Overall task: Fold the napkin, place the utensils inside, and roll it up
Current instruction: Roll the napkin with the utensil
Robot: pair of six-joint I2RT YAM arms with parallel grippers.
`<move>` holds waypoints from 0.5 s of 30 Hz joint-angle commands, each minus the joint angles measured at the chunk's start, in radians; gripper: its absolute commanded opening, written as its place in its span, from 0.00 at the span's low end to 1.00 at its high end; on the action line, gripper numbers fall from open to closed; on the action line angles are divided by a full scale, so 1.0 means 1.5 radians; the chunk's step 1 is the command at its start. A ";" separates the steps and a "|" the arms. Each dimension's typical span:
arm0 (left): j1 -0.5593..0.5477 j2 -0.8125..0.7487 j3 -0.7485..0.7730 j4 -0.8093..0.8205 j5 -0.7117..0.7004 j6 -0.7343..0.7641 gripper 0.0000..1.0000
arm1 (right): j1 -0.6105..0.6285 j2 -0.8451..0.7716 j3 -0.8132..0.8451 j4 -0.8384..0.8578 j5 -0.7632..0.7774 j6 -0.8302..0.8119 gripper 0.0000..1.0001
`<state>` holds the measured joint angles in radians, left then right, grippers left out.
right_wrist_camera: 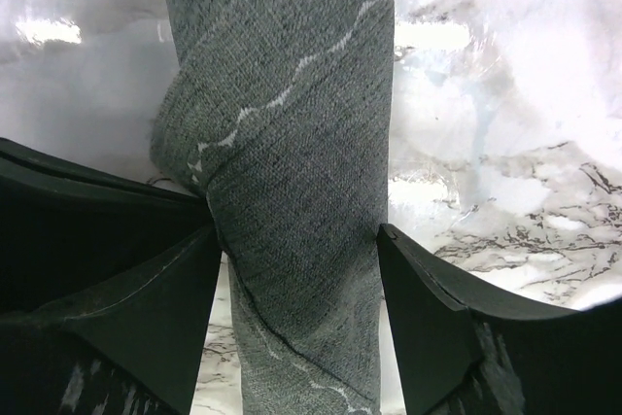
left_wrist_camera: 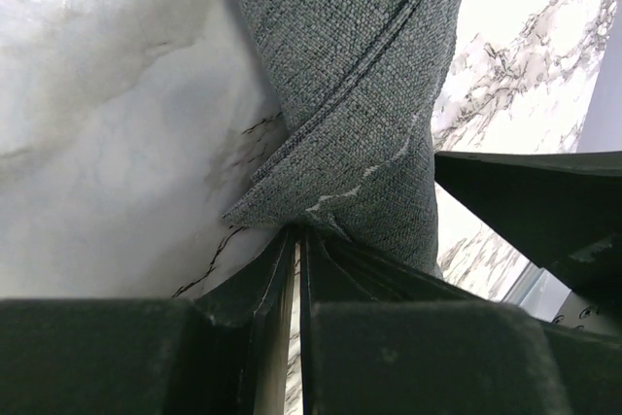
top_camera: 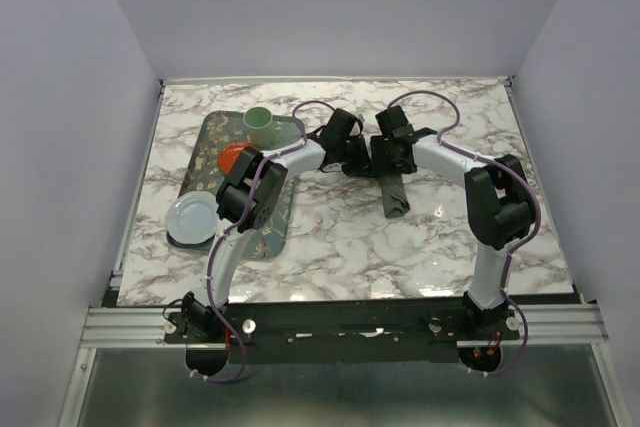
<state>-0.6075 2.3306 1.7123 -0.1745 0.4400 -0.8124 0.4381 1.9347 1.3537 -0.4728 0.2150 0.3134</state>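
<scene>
napkin (top_camera: 394, 195): rolled grey cloth on marble desk (top_camera: 340, 247). left jaws: nearly closed, pinching its corner. right jaws: spread wide, straddling roll.

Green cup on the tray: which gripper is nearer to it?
Left. The left gripper sits right of the green cup; the right gripper is beyond it, over the napkin.

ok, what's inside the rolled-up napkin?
Only cloth shows: the napkin lies as a narrow grey roll on the marble table, overlapping layers and a hem visible in the wrist views. No utensils show; anything inside is covered by the folds.
</scene>
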 commanded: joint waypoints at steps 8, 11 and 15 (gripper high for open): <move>0.007 0.014 0.008 -0.026 -0.021 0.008 0.15 | 0.024 0.014 -0.041 -0.007 0.073 0.004 0.69; 0.008 0.013 0.013 -0.029 -0.022 0.009 0.15 | 0.023 0.007 -0.051 0.009 0.069 0.004 0.59; 0.007 0.019 0.023 -0.035 -0.018 0.010 0.15 | 0.002 -0.003 -0.061 0.026 0.020 0.006 0.50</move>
<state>-0.6014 2.3306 1.7149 -0.1806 0.4397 -0.8120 0.4698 1.9354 1.2964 -0.4572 0.2737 0.3149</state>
